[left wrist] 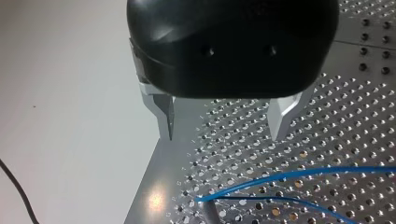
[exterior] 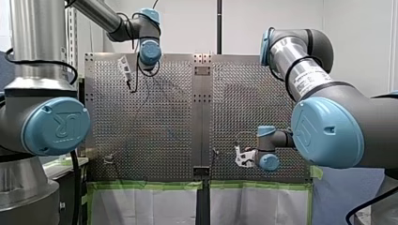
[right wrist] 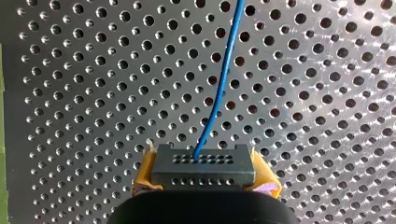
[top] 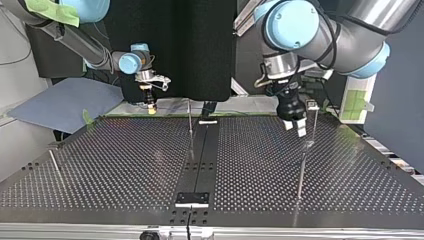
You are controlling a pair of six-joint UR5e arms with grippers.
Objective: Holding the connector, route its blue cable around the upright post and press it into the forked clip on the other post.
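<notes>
Blue cable point(right wrist: 224, 74) runs out of the connector point(right wrist: 203, 163) and away over the perforated table point(right wrist: 70, 93) — that much you have in hand. My right gripper point(right wrist: 204, 176) is clamped on the connector, with yellow pads point(right wrist: 144, 175) on either side of it, at the top view's left. My left gripper point(left wrist: 223, 133) hangs with its metal fingers apart and nothing between them, above a corner of the table. Ahead of it two blue runs meet at a sharp bend beside a grey stub point(left wrist: 210, 213); that is a wrap round a post.

I would judge the task part done — connector gripped, cable routed round a post, pressing into the clip not yet done. The slim post point(top: 190, 125) at mid-table carries no cable that I can make out; whether the headed post point(top: 312, 117) beside my left gripper carries any, I cannot tell from these views. No container of any kind shows.
</notes>
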